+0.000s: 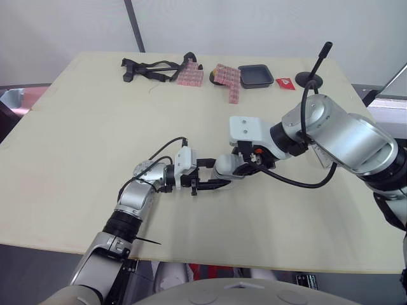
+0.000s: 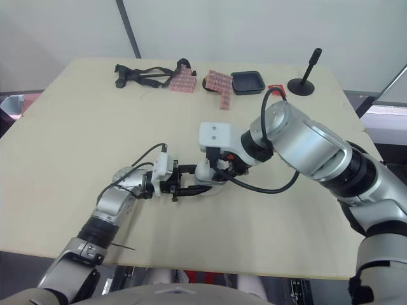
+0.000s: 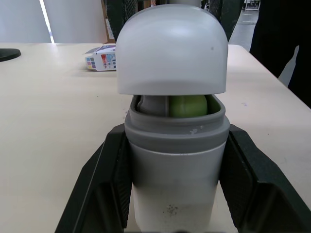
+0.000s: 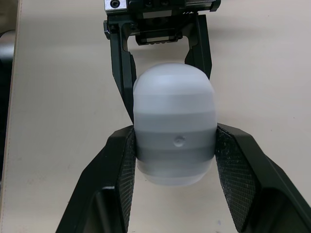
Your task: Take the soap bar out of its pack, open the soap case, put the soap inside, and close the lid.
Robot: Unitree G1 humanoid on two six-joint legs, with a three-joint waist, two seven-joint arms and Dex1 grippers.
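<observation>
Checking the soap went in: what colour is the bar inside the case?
Green: the soap bar shows under the lid, best in the left wrist view.

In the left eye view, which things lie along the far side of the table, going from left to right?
Black strap, pink patterned item, second pink patterned item, black tray, red card, black stand.

Silver arms (image 1: 343, 136), black cables (image 1: 305, 185), white wrist housings (image 1: 245, 129), black textured fingers (image 4: 233, 174).

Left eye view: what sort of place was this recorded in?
Probably a lab or test bench, not a home: a large beige table against a plain white backdrop, with props along its far edge, such as a square black tray and a black round-based stand.
</observation>
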